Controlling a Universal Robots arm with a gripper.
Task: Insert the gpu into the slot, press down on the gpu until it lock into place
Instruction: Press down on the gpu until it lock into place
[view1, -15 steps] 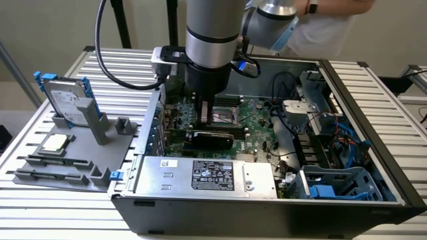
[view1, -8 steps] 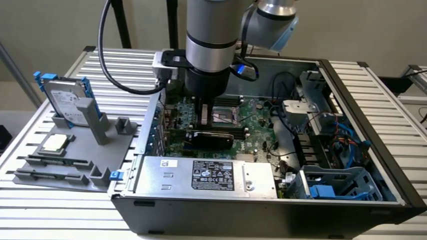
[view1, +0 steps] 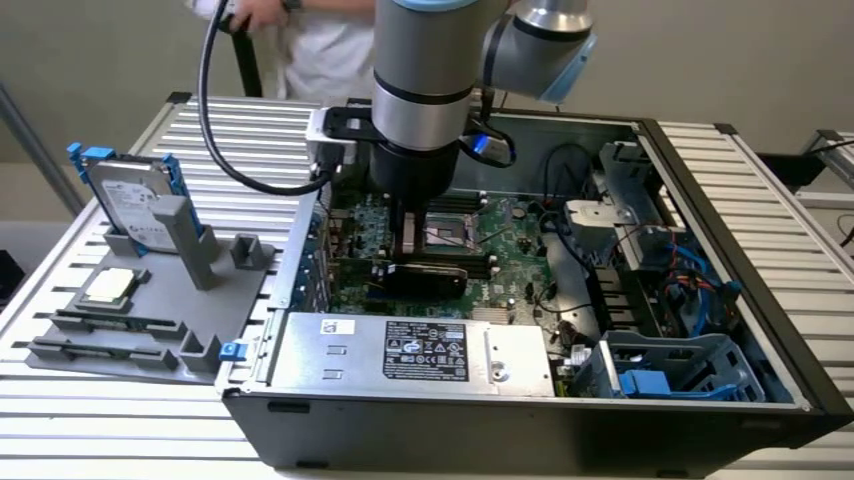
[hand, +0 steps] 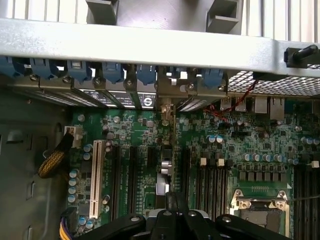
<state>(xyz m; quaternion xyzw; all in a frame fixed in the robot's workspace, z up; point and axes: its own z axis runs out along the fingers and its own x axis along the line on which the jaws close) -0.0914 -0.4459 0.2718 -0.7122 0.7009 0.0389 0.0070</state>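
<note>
Black steel, the case (view1: 534, 440) lies open on a slatted table (view1: 761, 170). An arm (view1: 420, 90) reaches straight down into the case. A green board (view1: 514, 250) covers the case floor. Outside the case, on the exterior view's left, sits a grey tray (view1: 160, 320). Along the case's near wall is a silver power supply (view1: 414, 350). The gpu (view1: 424, 280) stands on edge mid-case, just behind that supply. The gripper (view1: 412, 258), fingers pressed together, has its tip at the gpu's top edge.

Robotics lab: opened computer case (view1: 534, 420) on slatted bench (view1: 120, 425) (parts fixture (view1: 247, 300) alongside)
</note>
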